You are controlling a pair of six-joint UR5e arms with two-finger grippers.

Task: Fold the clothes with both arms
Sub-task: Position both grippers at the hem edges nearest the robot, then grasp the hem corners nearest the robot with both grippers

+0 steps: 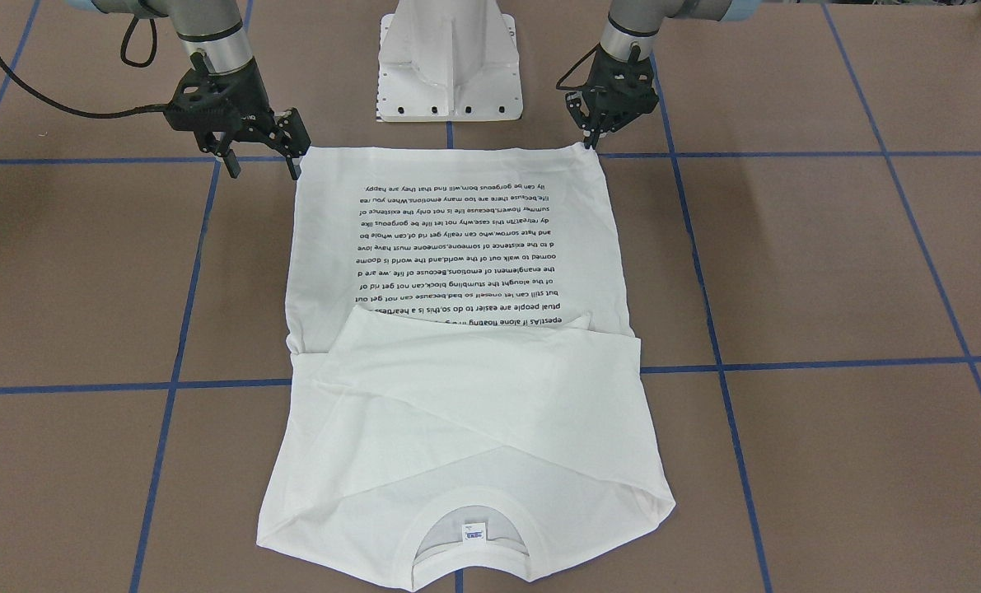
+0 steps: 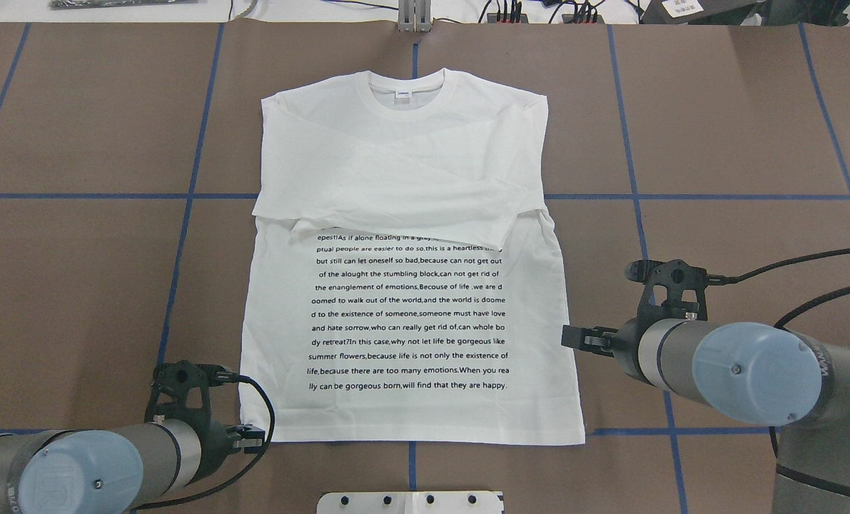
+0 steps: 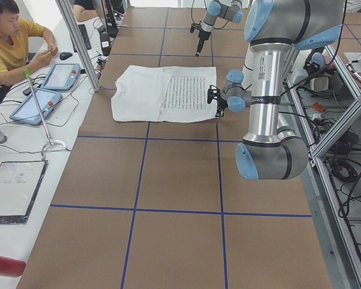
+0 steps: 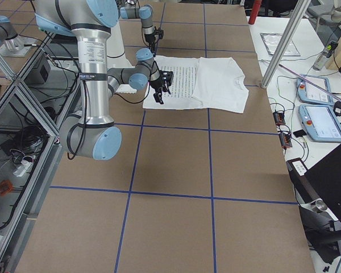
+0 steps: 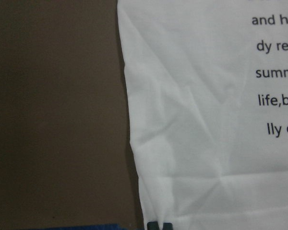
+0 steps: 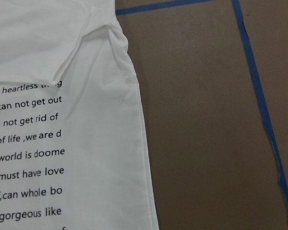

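White long-sleeved printed T-shirt (image 1: 457, 412) flat; black left gripper (image 1: 591, 140) jaws near-closed, apparently pinching hem corner; black right gripper (image 1: 263, 156) spread, empty.

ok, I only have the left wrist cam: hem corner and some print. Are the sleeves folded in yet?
Observer: Yes, both sleeves lie crossed over the chest of the T-shirt, partly covering the top lines of print.
Operator: Right gripper?
Observer: The right gripper is open near the other corner of the hem, holding nothing.
Operator: Which way is the collar?
Observer: The collar is at the opposite end from the hem, neck label showing.
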